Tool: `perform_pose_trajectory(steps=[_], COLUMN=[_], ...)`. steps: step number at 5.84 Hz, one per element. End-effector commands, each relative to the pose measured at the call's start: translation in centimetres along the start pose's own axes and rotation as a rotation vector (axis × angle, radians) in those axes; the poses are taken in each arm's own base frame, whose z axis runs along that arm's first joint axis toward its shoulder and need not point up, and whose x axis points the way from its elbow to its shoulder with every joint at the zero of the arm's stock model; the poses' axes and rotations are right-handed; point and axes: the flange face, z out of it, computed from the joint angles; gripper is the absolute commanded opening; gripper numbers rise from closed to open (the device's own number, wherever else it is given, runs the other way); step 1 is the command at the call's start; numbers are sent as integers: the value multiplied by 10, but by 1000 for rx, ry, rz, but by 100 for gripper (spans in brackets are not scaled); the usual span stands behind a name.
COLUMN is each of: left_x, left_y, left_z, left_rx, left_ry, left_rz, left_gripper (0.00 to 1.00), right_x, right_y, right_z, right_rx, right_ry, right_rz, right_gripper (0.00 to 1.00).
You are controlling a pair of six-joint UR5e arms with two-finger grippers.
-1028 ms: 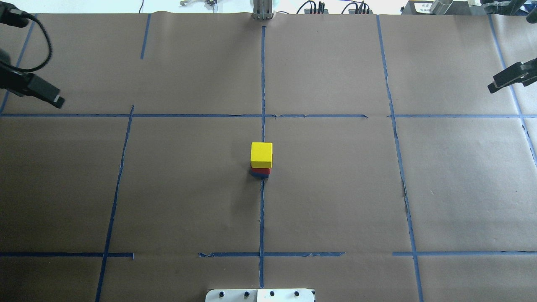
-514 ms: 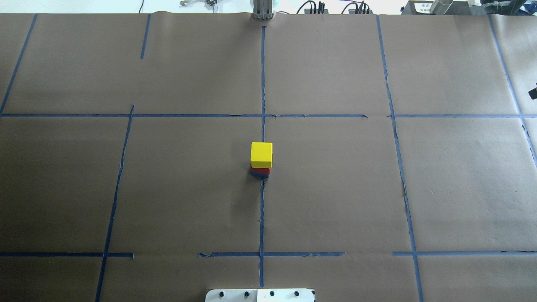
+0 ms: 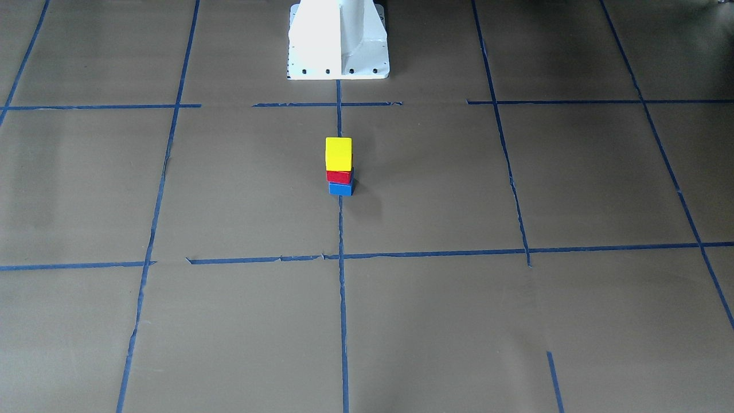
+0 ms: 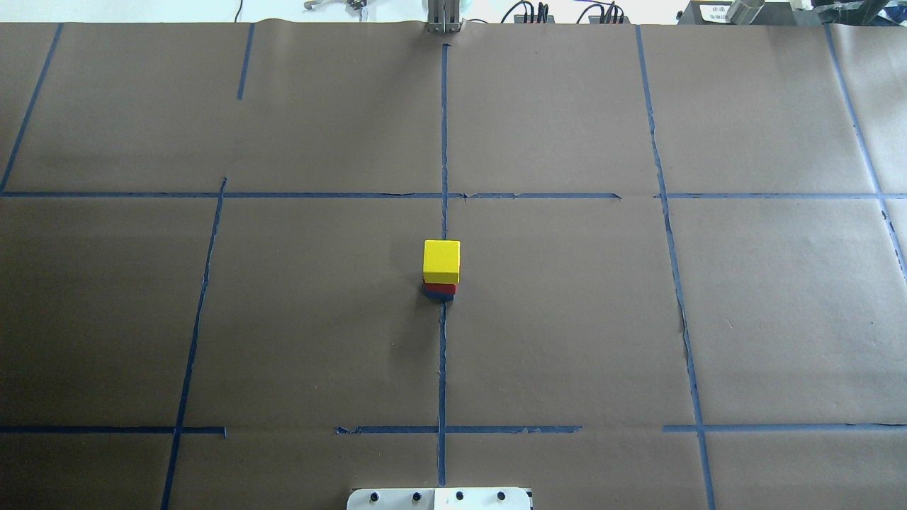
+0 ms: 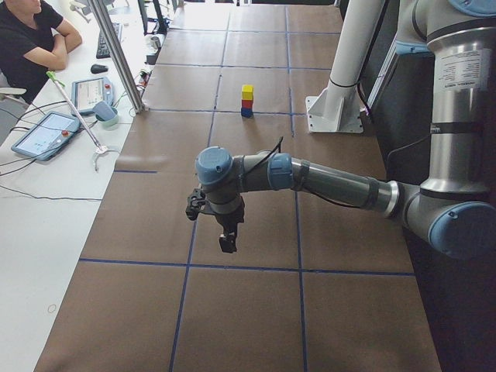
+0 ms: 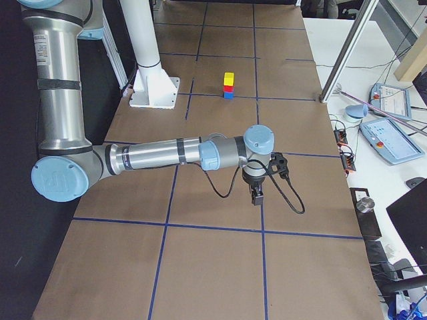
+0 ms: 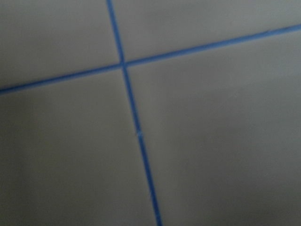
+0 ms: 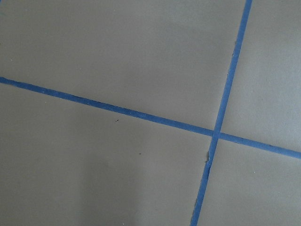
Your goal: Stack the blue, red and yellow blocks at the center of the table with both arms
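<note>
The three blocks stand as one upright stack on the centre tape line of the table (image 4: 567, 319): yellow block (image 4: 441, 260) on top, red block (image 4: 440, 288) under it, blue block (image 4: 439, 297) at the bottom. The front view shows the same order: yellow (image 3: 338, 153), red (image 3: 339, 176), blue (image 3: 340, 189). Nothing touches the stack. My left gripper (image 5: 227, 244) hangs over the table far from it, seen only from the left side; I cannot tell if it is open. My right gripper (image 6: 257, 197) shows only from the right side; its state is also unclear. Both wrist views show bare taped paper.
The white pedestal base (image 3: 338, 46) stands behind the stack on the robot's side. A metal post (image 5: 116, 54) rises at the table's far edge. Beyond it a person (image 5: 31, 39) sits at a side table with tablets (image 5: 43, 132) and cables.
Both grippers, seen a second ago at the overhead view's left and right edges, have drawn outward and left that view. The stack has not moved.
</note>
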Motion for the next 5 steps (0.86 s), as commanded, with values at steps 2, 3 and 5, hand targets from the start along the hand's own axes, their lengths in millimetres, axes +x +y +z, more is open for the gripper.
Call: perform_pose_trajectory(steps=[2, 3, 5], left_x=[-22, -32, -31], left_y=[1, 1, -5], left_z=[26, 37, 34], left_rx=[9, -11, -5], left_ry=[50, 56, 58], left_rz=[-4, -24, -17], left_gripper=[100, 100, 100], right_x=[2, 0, -12], right_y=[9, 17, 19], right_z=[13, 21, 35], right_rx=[-32, -53, -90], right_ry=[6, 19, 21], right_rz=[2, -2, -21], right_gripper=[100, 100, 100])
